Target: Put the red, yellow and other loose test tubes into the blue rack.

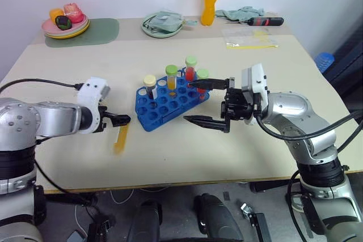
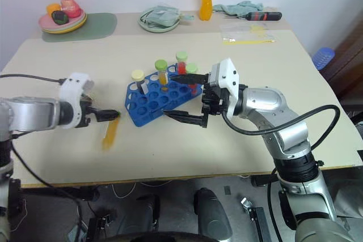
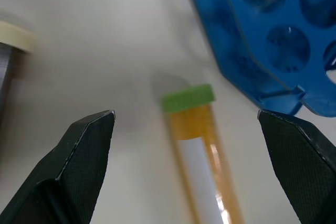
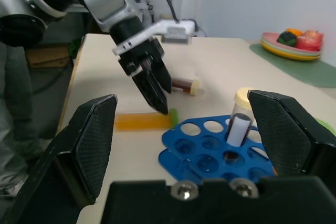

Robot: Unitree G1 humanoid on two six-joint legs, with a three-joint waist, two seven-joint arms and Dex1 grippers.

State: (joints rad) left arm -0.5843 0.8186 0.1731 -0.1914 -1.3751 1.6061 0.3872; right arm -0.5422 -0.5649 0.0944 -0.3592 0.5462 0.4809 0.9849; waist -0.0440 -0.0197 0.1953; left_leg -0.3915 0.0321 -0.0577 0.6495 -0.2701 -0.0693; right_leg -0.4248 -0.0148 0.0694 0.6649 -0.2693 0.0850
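Beige table (image 1: 170, 157): yellow tube (image 1: 120, 139) lying beside blue rack (image 1: 164, 103); both grippers (left (image 1: 122, 121), right (image 1: 205, 103)) spread, empty.

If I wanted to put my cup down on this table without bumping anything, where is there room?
The widest bare stretch lies between the blue rack and the plates along the back edge, such as the plate of cloth. The right side below the plastic bag is also free. It is crowded around the rack, where both grippers and a loose yellow tube sit.

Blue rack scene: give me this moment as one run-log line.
left fingers open, at lying yellow tube | right fingers open, empty, beside blue rack | four tubes standing in rack
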